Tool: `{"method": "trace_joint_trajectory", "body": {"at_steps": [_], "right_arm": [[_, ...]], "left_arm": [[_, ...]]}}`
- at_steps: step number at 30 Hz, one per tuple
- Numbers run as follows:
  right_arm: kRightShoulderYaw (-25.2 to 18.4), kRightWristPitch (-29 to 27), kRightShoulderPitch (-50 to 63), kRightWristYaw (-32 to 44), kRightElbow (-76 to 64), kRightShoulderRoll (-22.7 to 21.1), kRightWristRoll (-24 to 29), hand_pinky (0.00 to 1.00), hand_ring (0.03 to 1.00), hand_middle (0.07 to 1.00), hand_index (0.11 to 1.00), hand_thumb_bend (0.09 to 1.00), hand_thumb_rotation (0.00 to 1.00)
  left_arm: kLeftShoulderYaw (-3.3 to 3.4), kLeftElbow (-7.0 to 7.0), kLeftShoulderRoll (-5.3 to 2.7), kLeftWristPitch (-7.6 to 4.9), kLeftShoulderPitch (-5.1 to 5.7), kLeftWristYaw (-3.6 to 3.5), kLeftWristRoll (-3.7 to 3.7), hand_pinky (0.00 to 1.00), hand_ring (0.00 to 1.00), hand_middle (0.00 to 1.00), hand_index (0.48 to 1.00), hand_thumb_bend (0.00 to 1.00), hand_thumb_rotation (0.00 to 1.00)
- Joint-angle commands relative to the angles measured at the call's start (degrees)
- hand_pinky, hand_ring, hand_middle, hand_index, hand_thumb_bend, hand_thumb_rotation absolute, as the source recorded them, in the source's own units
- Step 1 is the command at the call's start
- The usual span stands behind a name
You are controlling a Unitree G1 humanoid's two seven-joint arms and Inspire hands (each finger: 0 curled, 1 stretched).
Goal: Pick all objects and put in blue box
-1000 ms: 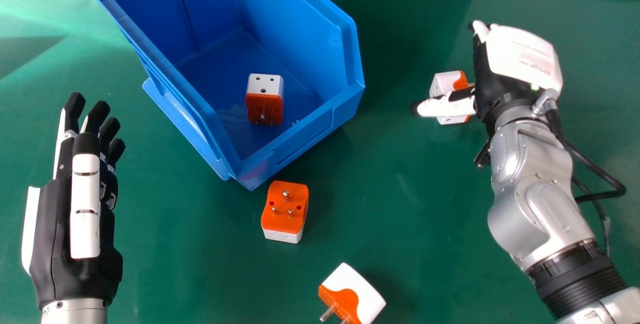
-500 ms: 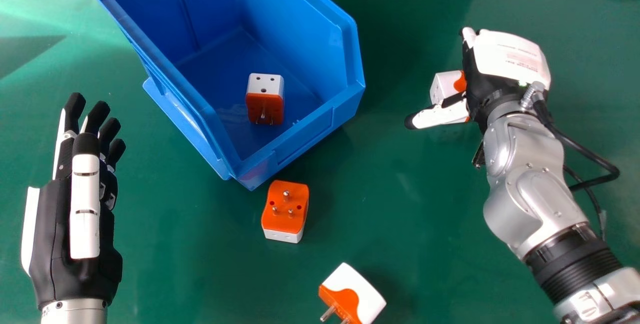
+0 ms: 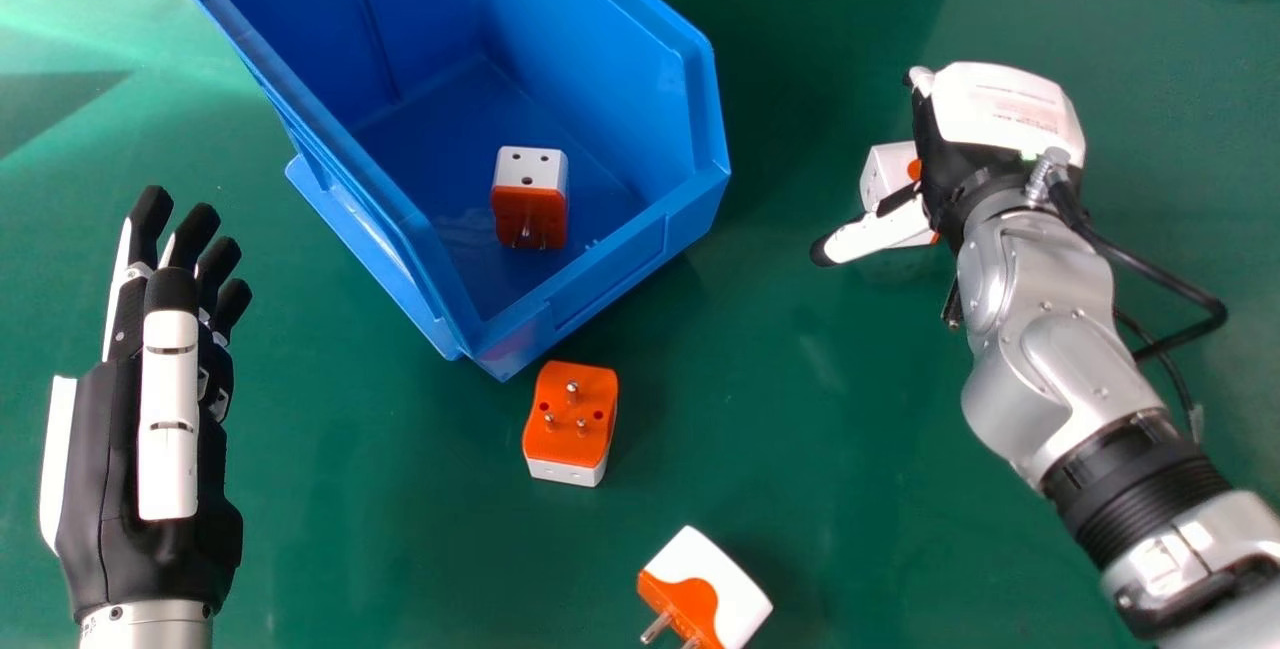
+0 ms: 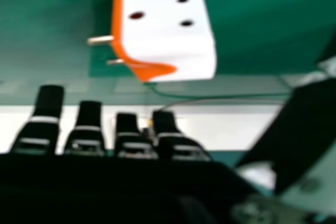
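"How does the right hand (image 3: 1005,114) look to you?"

"Open; in the right hand view its fingers (image 4: 88,121) are extended and a little apart, with the thumb (image 3: 870,237) well away from them; it is pinching nothing."

"Is it touching the half-hidden adapter (image 3: 884,171)?"

"I can't tell; in the head view the thumb crosses in front of that one and the palm hides its right part; the right hand view gives its holed white face, orange end and two pins, beyond the fingertips, though blurred."

"And further out?"

"The blue box (image 3: 605,274) sits to the left of it, its far end cut off by the top edge of the head view; inside, on the floor near the low front wall, stands the boxed adapter (image 3: 529,191), white top up, pins low and partly lost against the orange."

"Anything outside?"

"The pins-up adapter (image 3: 570,414) is on the green table (image 3: 400,539) near the box's front corner; the tilted adapter (image 3: 705,574) lies nearer the robot, its lower end cut by the bottom edge."

"The left hand (image 3: 165,409)?"

"At the view's left, fingers loosely spread, holding nothing; its forearm runs out of the picture."
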Motion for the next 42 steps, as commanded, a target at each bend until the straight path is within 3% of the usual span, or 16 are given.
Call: {"method": "trace_joint_trajectory", "body": {"at_steps": [1,11,19,21,24,26,34,38,42], "right_arm": [[0.5,-0.3,-2.9,0.3,0.6,-1.2,-0.2,0.81,0.908,0.942,0.911,0.807,0.42],[1.0,-2.7,-5.3,0.2,5.3,-1.6,1.0,0.77,0.866,0.909,0.885,0.796,0.39],[0.8,-3.1,-6.7,-1.2,8.9,-1.4,2.5,0.74,0.837,0.885,0.862,0.807,0.36],[0.4,-3.0,-7.0,-1.4,9.7,-1.2,3.1,0.74,0.833,0.882,0.858,0.806,0.36],[0.0,-3.3,-7.3,-1.7,10.5,-1.1,4.1,0.74,0.832,0.881,0.858,0.805,0.36],[-0.6,-3.0,-7.4,-2.2,10.8,-0.8,5.0,0.74,0.832,0.881,0.858,0.805,0.36],[-0.1,-2.8,-8.2,-3.0,12.6,-0.7,5.9,0.71,0.809,0.847,0.812,0.806,0.33],[-0.4,-4.7,-8.2,-4.4,13.6,-1.0,7.3,0.67,0.774,0.81,0.771,0.812,0.31],[-0.2,-4.3,-8.5,-4.6,14.1,-0.9,7.9,0.64,0.75,0.786,0.746,0.811,0.3]], "left_arm": [[0.6,-1.03,0.73,-0.72,0.32,-0.07,-0.04,0.95,0.95,0.95,0.97,0.5,0.87],[1.02,-1.24,1.36,-0.4,0.3,-0.3,-0.11,0.97,0.96,0.96,0.985,0.5,0.89],[1.36,-1.36,2.03,-0.17,0.25,-0.65,-0.77,0.98,0.96,0.97,0.998,0.51,0.89],[1.37,-1.45,2.16,0.02,0.29,-0.4,-0.62,0.97,0.96,0.98,0.999,0.51,0.89],[1.47,-1.32,2.1,0.0,0.16,-0.38,-0.98,0.97,0.97,0.98,0.999,0.51,0.89],[1.48,-1.51,2.01,0.02,0.23,-0.05,-0.71,0.97,0.97,0.98,0.999,0.51,0.89],[1.39,-1.92,1.73,0.13,0.5,0.07,-0.97,0.97,0.96,0.98,0.998,0.48,0.91],[1.37,-2.3,1.62,0.26,0.8,0.48,-0.6,0.97,0.96,0.97,0.996,0.47,0.92],[1.3,-2.07,1.73,-0.1,0.91,0.23,-0.76,0.97,0.96,0.97,0.995,0.47,0.92]]}}
